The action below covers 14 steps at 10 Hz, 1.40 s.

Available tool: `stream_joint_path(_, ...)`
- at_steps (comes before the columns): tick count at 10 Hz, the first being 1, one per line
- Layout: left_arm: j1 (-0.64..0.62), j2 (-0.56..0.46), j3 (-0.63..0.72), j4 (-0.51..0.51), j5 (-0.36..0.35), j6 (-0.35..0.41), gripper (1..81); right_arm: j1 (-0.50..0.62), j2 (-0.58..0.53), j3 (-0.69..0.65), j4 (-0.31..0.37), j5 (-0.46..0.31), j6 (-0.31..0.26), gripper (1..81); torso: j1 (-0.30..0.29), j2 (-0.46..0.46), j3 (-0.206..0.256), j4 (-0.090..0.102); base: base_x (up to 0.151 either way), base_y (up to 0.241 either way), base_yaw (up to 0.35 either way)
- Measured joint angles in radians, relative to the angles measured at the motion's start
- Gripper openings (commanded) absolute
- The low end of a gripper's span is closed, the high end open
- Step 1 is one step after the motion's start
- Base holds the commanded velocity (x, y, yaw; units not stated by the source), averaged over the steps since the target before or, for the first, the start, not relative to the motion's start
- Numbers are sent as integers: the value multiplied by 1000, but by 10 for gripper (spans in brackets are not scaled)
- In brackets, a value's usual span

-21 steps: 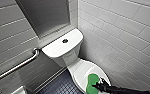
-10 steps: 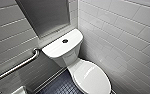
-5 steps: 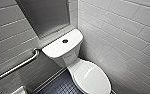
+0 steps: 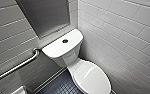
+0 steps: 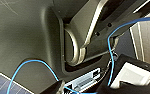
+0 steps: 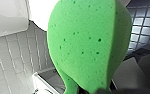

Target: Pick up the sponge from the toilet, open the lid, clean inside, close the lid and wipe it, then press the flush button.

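The white toilet point(image 4: 66, 53) stands in the corner with its oval lid point(image 4: 92, 77) down over the bowl. The small round flush button point(image 4: 65, 41) sits in the middle of the flat tank top. The bright green sponge point(image 6: 88, 45) looms large in the right wrist view. Its narrow end runs down into my right gripper point(image 6: 97, 89), which is shut on it. White ceramic point(image 6: 8, 15) and dark floor tiles point(image 6: 141, 25) show behind the sponge. My left gripper is open, close to the robot's own dark body point(image 5: 23, 37) with blue cables point(image 5: 111, 50).
A metal grab bar point(image 4: 16, 66) slants along the grey tiled wall left of the tank. White tiled wall point(image 4: 121, 37) runs close along the toilet's right side. Dark blue small-tiled floor point(image 4: 61, 86) lies left of the bowl.
About two seconds ago the sponge and my right arm were over the lid's front in the head view; they have since drawn back out of that view. Nothing has moved in the last second.
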Motion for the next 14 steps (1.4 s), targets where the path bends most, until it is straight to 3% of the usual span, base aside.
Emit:
stream_joint_path(5,0,2,0,0,1,0,811,262,29,5,9,-166,-8,10,0,0,0,0,0,0,0)
stream_joint_path(6,0,2,0,0,0,0,811,327,64,-33,17,-272,-8,10,0,0,0,0,0,0,0)
stream_joint_path(9,0,2,0,0,0,0,811,467,175,-212,25,-404,-6,10,0,0,0,0,0,0,0)
stream_joint_path(14,0,1,0,0,0,0,811,577,512,-567,32,-607,8,10,0,0,0,0,0,0,0)
